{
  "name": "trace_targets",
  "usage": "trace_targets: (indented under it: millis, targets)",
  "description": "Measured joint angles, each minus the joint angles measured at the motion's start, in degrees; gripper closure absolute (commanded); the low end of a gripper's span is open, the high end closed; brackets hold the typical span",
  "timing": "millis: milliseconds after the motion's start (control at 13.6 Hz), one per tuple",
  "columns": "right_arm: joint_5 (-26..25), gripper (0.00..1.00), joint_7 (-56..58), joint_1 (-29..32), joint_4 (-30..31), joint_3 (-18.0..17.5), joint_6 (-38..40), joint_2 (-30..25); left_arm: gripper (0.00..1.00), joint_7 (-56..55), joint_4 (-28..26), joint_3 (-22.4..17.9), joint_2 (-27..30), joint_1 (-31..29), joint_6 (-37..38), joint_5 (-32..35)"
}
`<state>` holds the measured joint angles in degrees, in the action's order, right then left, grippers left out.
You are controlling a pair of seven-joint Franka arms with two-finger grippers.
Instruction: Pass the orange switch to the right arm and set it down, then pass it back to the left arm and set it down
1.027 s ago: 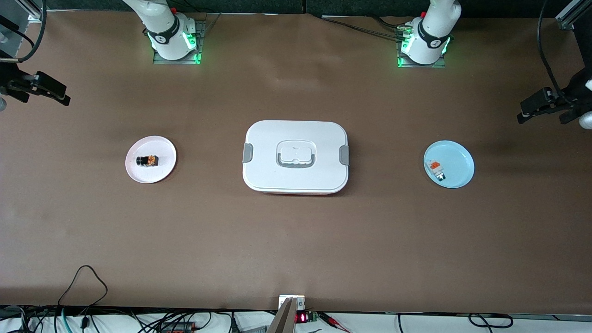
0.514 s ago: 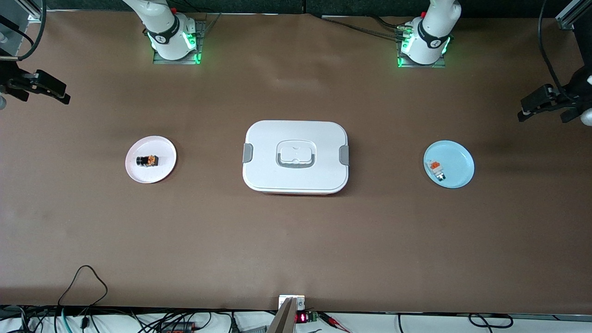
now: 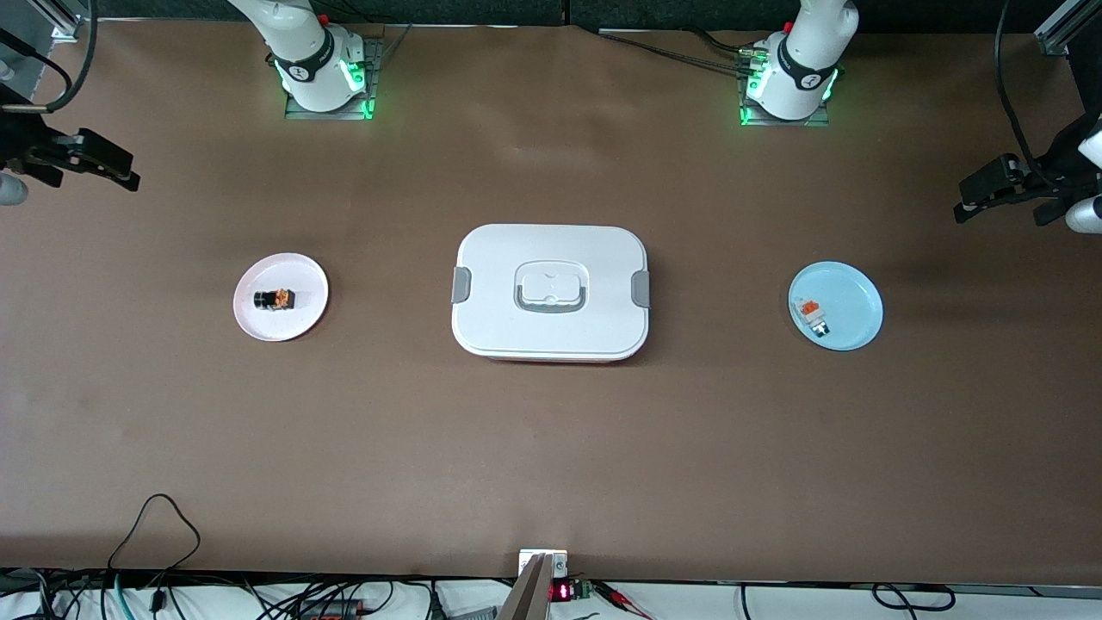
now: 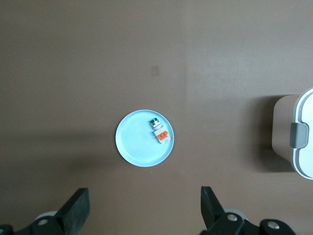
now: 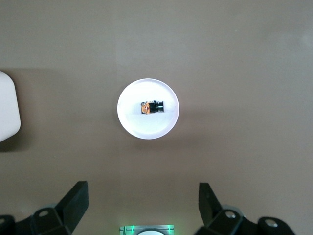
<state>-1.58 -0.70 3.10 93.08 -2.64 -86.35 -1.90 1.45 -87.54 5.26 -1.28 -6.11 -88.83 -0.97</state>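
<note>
The orange switch lies on its side on a pink plate toward the right arm's end of the table; the right wrist view looks down on the switch and its plate. The white box sits lidded mid-table between the two plates. My right gripper hangs open and empty over the table's edge at that arm's end, its jaws wide apart. My left gripper hangs open and empty over the table's edge at the left arm's end.
A blue plate toward the left arm's end carries a small white block with orange tabs, also in the left wrist view. The box's edge shows there too. Cables lie along the table's front edge.
Both grippers have drifted slightly inward over the table's ends. The switch, plates and box have not moved.
</note>
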Motion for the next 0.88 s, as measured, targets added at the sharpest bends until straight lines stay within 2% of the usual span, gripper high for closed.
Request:
trace_targets:
  millis: [587,734,881]
  targets:
    - [-0.02,0.0,-0.02,-0.87,0.19,-0.07,-5.09,7.37,0.0,-0.01,1.36,0.22,-0.05,0.05,0.14,0.0]
    - [-0.06,0.0,-0.02,-1.11,2.03,-0.09,-8.47,8.59,0.0,-0.01,1.64,0.22,-0.06,0.05,0.25,0.0]
    - [-0.18,0.0,-0.02,-0.97,6.34,0.03,-13.33,9.35,0.0,-0.01,1.65,0.22,-0.07,0.05,0.26,0.0]
